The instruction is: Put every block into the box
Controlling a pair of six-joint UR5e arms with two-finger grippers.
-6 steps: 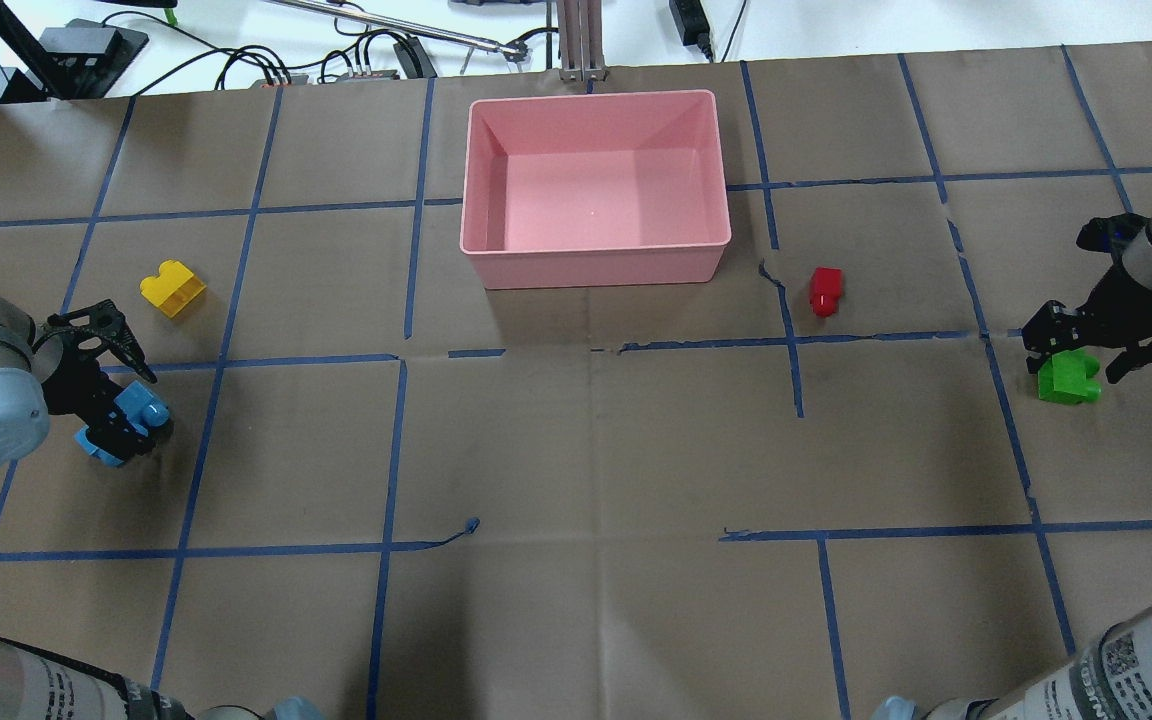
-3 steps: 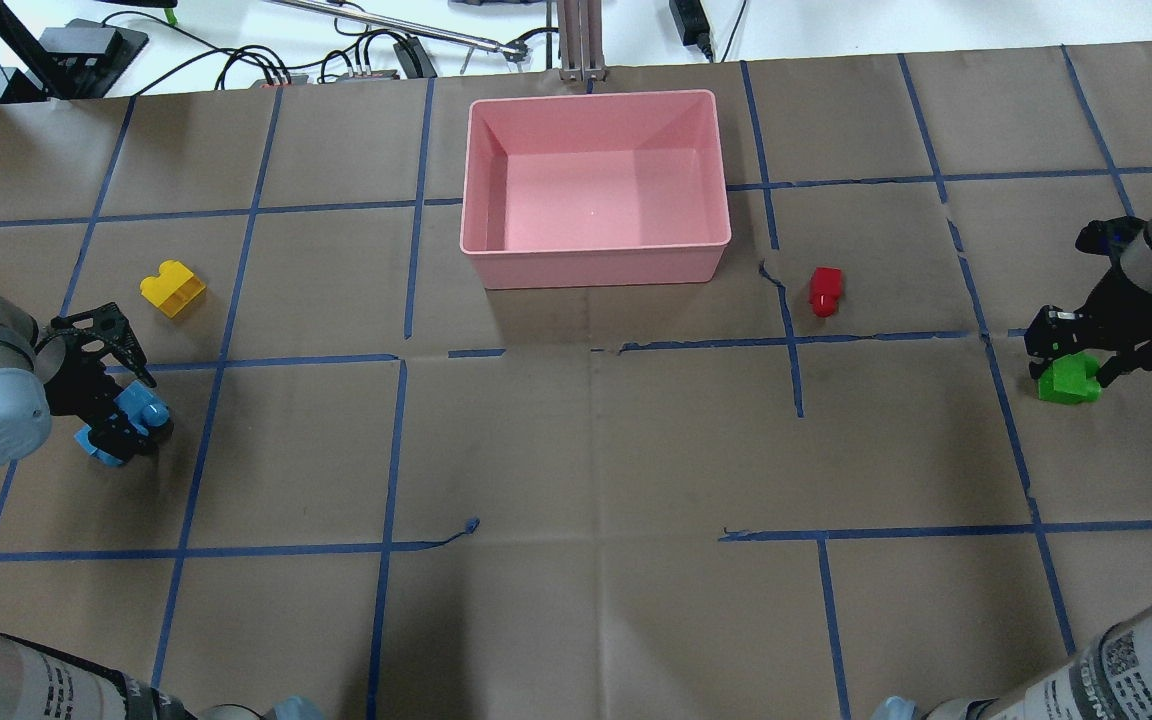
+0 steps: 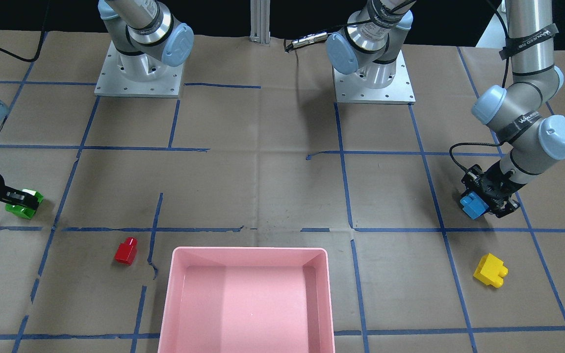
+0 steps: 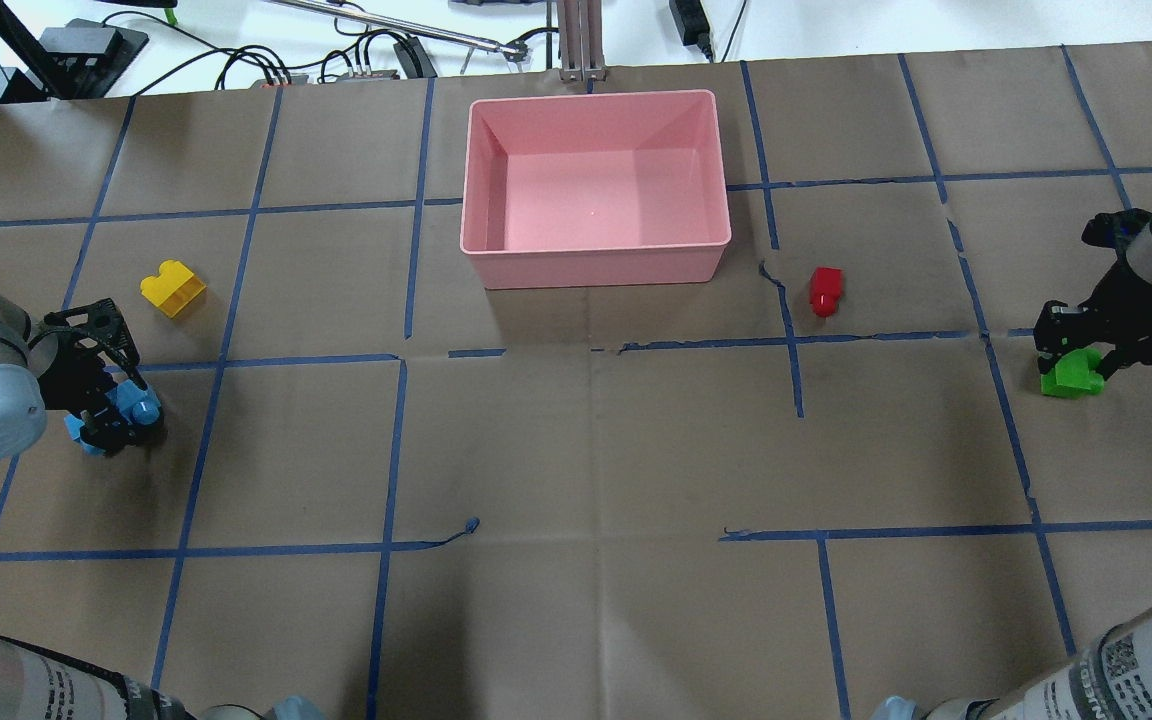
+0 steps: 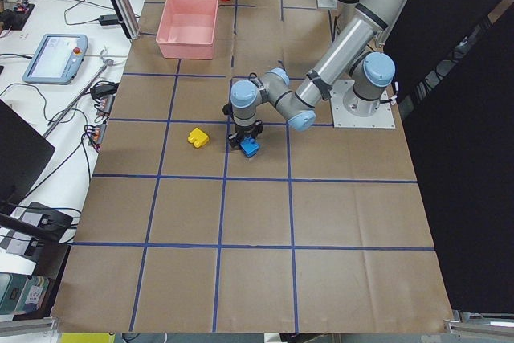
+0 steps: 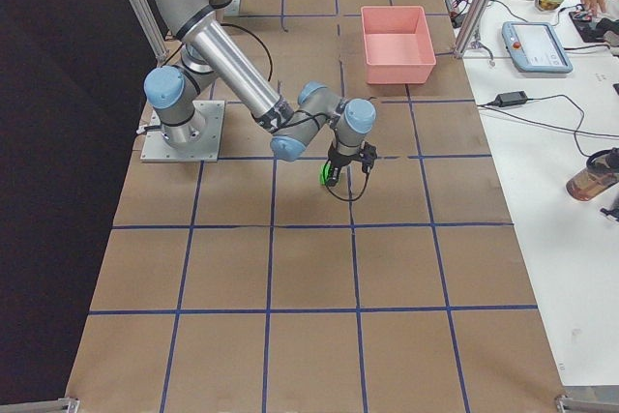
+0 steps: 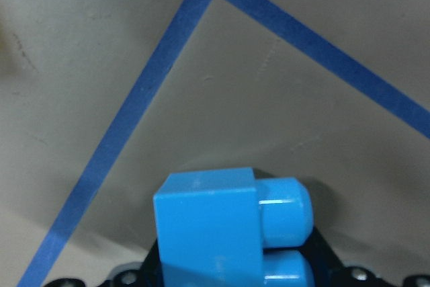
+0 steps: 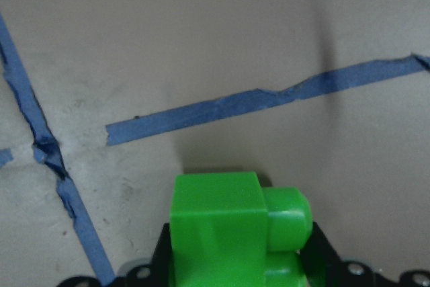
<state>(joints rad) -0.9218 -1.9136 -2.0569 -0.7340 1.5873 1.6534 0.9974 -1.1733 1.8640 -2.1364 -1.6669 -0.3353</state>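
My left gripper (image 4: 108,418) is shut on the light-blue block (image 4: 141,405) at the table's left edge, and it also shows in the front view (image 3: 484,202). The block shows low in the left wrist view (image 7: 208,226), slightly above the paper. My right gripper (image 4: 1071,352) is shut on the green block (image 4: 1071,380) at the right edge. That block shows close in the right wrist view (image 8: 215,226). The yellow block (image 4: 172,288) lies left of the pink box (image 4: 596,265). The red block (image 4: 825,290) lies just right of the box, which holds no blocks.
Brown paper with blue tape lines covers the table. Cables and metal posts (image 4: 581,40) sit behind the box beyond the far edge. The two arm bases (image 3: 138,73) stand on the robot's side.
My left gripper has closed on the light-blue block. My right gripper has closed on the green block. The yellow and red blocks have not moved.
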